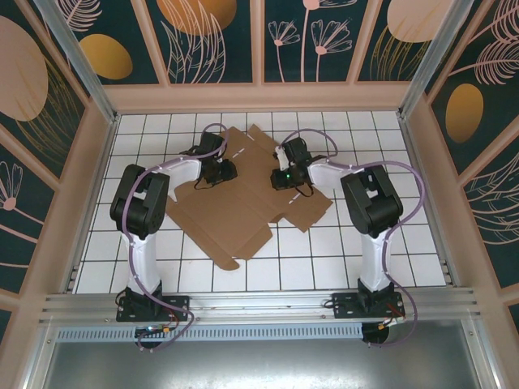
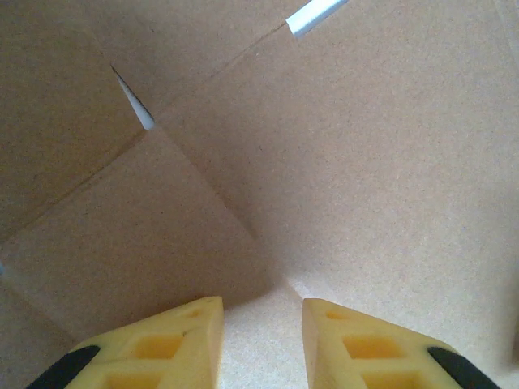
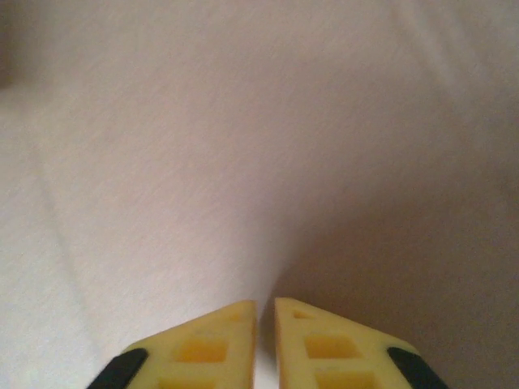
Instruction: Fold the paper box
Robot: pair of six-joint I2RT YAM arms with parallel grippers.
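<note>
Jaws on left gripper (image 2: 261,306) stand apart over paper box (image 2: 340,178); right gripper's (image 3: 264,305) jaws slightly open.

The flat paper box (image 1: 243,215) covers the middle of the table (image 1: 324,263). The left arm (image 1: 150,198) and right arm (image 1: 369,198) bend in over its far half, crowding the gap between them. Bare tiles stay free along the near edge and in both far corners. The left wall (image 1: 91,194) and right wall (image 1: 428,194) hem in the sides.

A high camera looks down from the near side; both wrist cameras sit very close above the paper box (image 1: 235,219).
</note>
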